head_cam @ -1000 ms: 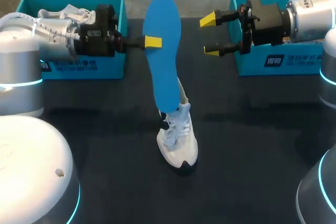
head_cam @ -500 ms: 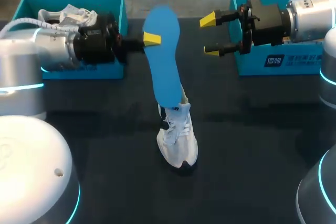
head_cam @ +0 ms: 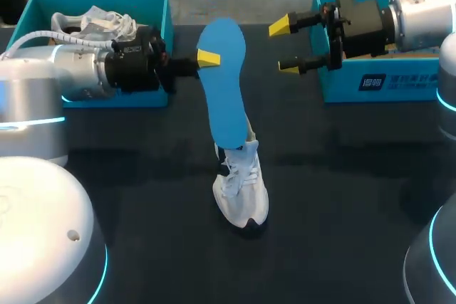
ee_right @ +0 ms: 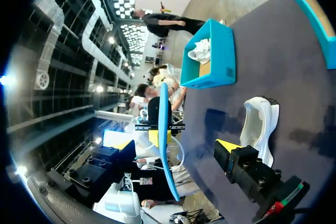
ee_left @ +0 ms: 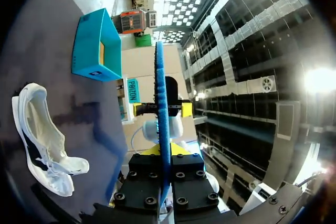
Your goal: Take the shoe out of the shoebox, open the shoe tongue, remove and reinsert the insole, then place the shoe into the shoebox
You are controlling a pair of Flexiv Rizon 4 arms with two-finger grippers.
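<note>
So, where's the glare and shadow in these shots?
Head view: even light, faint shadows on the table around the shoe, no glare. Left wrist view: ceiling lamps flare bright beside the edge-on insole. Right wrist view: weaker flare.

Layout, with the shoe [head_cam: 241, 190] on the table [head_cam: 342, 197] as our landmark: the insole [head_cam: 223, 83] stood above and behind it; the left shoebox [head_cam: 107, 94], with a second shoe [head_cam: 92, 19] in it, lay behind-left; the right shoebox [head_cam: 356, 83] lay behind-right.

The left arm [head_cam: 85, 72] enters from 9 o'clock, its left gripper [head_cam: 207, 58] clamped on the insole [head_cam: 224, 87]. The right arm [head_cam: 420, 8] enters from 2 o'clock, its right gripper [head_cam: 285, 47] pointing toward 9 o'clock, fingers spread.
</note>
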